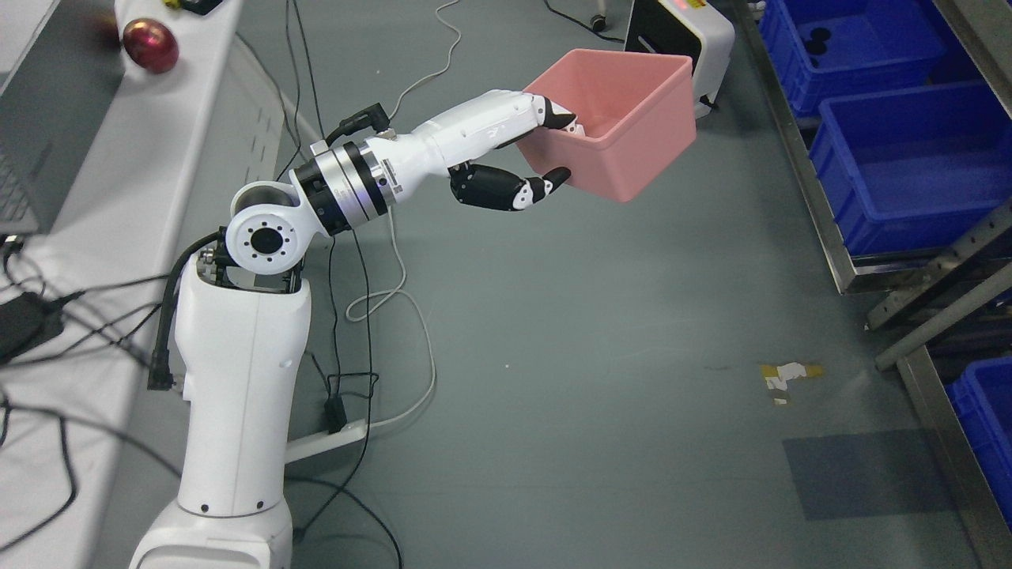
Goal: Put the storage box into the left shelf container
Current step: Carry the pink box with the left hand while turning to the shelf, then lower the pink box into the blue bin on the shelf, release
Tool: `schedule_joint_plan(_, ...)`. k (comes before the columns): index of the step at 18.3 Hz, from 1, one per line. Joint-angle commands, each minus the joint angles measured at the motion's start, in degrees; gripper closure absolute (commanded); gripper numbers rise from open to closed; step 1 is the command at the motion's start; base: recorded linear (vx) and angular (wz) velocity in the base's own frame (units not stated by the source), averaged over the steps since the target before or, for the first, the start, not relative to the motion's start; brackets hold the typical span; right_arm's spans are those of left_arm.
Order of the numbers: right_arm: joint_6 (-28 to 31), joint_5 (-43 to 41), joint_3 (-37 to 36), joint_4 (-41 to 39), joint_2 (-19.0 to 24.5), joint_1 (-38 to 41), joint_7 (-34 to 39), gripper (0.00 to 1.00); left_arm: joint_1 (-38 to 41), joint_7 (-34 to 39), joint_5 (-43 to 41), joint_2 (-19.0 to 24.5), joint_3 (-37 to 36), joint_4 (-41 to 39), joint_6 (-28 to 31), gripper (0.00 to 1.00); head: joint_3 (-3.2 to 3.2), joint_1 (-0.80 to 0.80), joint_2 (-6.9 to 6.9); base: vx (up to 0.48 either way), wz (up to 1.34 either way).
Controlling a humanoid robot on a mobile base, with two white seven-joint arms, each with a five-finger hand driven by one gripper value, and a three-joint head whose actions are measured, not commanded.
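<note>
Box (624, 126), pink and empty, hangs in the air above the floor (569, 356), pinched at its near-left wall by the left hand (526, 150): fingers (553, 114) hooked over the rim inside, thumb pressed outside below. The blue shelf containers (909, 166) lie well apart to the box's right, so the carry must swing rightward. The right hand is out of view.

A red ball (150, 45) is located on the white table (158, 190) at upper left. Black and white cables (395, 292) are laid across the grey floor (601, 356). A scrap of torn tape (787, 377) is seen on the floor near the shelf side. A white machine base (680, 35) is positioned at the top.
</note>
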Motion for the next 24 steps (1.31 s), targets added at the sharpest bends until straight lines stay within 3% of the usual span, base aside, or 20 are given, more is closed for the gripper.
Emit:
schedule_joint_plan(1,-0.04,-0.09,-0.17,-0.99,-1.00,-0.33,0.04,0.00,0.71,-0.05,-0.02,0.84,-0.45,-0.17,-0.25,0.98,0.00,0.00,0.00,0.575,-0.33)
schedule_joint_plan(6,-0.04,-0.09,-0.17,-0.99,-1.00,-0.33,-0.04,0.00,3.43,-0.05,-0.02,0.84,-1.59,-0.08,-0.25,0.98,0.00,0.00,0.00,0.411,-0.98)
schedule_joint_plan(13,-0.04,-0.09,-0.17,-0.99,-1.00,-0.33,0.04,0.00,15.21,-0.76,-1.16,0.84,-12.84,0.44,-1.48,0.97,0.00,0.00,0.00,0.337,-1.54)
schedule_joint_plan(18,-0.04,-0.09,-0.17,-0.99,-1.00,-0.33,-0.05,0.00,15.31,1.70,-5.38,0.84,-11.53,1.24,-5.96,0.97,0.00,0.00,0.00,0.252,-1.11)
schedule_joint_plan(24,-0.04,-0.09,-0.17,-0.99,-1.00,-0.33,-0.04,0.00,13.38,2.05,-15.47,0.84,1.55,1.50,-7.55,0.97,0.00,0.00,-0.02,0.177,-0.68)
